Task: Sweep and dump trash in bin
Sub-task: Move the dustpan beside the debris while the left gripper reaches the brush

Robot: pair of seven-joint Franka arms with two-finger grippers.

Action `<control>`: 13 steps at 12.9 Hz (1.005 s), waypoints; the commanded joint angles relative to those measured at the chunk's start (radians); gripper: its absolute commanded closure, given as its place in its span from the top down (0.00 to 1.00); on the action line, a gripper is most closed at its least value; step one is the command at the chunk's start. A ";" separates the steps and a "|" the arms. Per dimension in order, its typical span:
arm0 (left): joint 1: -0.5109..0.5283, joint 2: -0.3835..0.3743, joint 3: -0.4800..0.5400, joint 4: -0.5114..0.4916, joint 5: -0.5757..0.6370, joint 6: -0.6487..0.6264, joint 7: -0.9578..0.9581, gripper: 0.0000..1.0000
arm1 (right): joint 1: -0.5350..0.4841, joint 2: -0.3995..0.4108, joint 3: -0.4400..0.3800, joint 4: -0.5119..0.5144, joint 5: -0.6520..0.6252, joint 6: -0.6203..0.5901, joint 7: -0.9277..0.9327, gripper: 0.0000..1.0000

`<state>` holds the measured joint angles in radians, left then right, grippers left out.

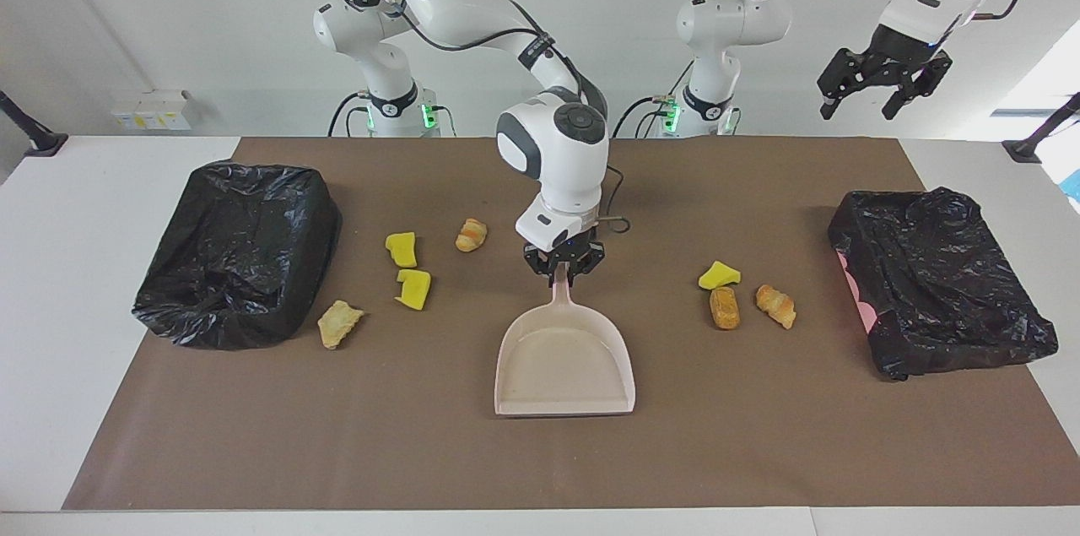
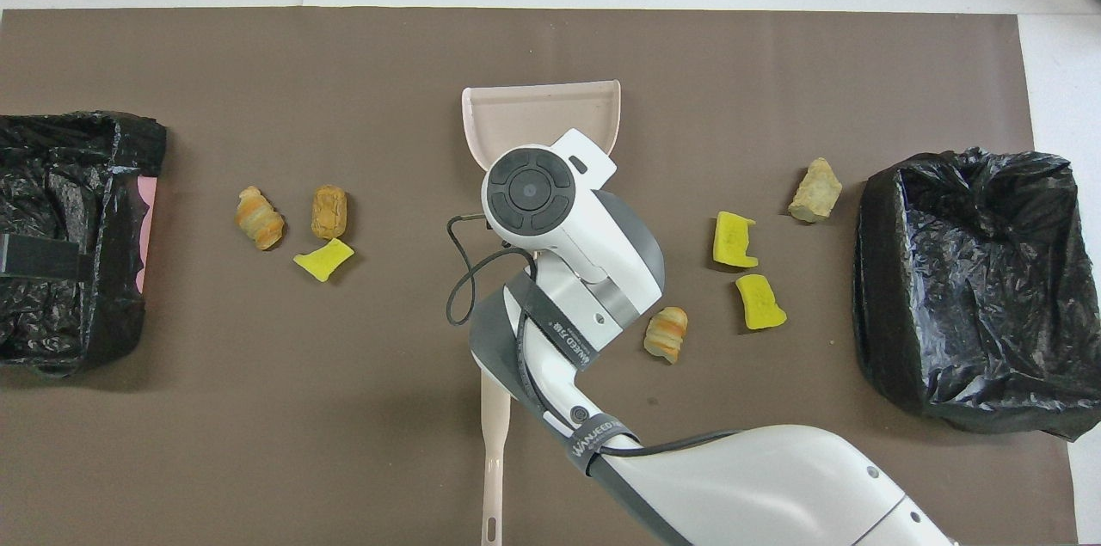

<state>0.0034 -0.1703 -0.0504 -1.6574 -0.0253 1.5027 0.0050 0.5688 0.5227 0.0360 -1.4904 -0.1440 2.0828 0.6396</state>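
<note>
Right gripper [image 1: 564,264] pinching dustpan [image 1: 564,367] handle, mid-mat. Left gripper [image 1: 877,84] spread, up over the left arm's end. Trash [image 1: 407,266] scattered on mat [image 1: 540,460] either side of dustpan, between the bins [image 1: 240,253].

Beige dustpan [image 1: 564,359] is lying on brown mat [image 1: 540,452]; yellow and golden-brown trash [image 1: 408,268] is flanking it; black-lined bins [image 1: 240,253] are showing.
</note>
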 commanded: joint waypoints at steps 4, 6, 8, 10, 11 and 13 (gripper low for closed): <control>-0.179 -0.073 0.004 -0.157 -0.010 0.020 -0.146 1.00 | -0.104 -0.139 0.007 -0.028 -0.011 -0.121 -0.278 0.00; -0.288 -0.127 0.004 -0.263 -0.011 0.060 -0.259 1.00 | -0.156 -0.168 0.007 -0.041 -0.011 -0.130 -0.459 0.00; -0.426 -0.165 0.003 -0.379 -0.013 0.115 -0.392 1.00 | -0.210 -0.173 0.007 -0.041 -0.009 -0.139 -0.622 0.00; -0.541 -0.178 0.004 -0.470 -0.031 0.206 -0.509 1.00 | -0.247 -0.173 0.007 -0.039 -0.009 -0.139 -0.789 0.00; -0.563 -0.181 0.003 -0.496 -0.068 0.230 -0.517 1.00 | -0.257 -0.173 0.005 -0.041 -0.009 -0.141 -0.852 0.00; -0.620 -0.199 0.004 -0.556 -0.117 0.258 -0.519 1.00 | -0.283 -0.173 0.005 -0.041 -0.011 -0.159 -0.970 0.00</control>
<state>-0.5668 -0.3087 -0.0714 -2.1205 -0.1058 1.7087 -0.5091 0.3076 0.3751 0.0307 -1.5046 -0.1439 1.9388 -0.2269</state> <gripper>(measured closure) 0.000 0.687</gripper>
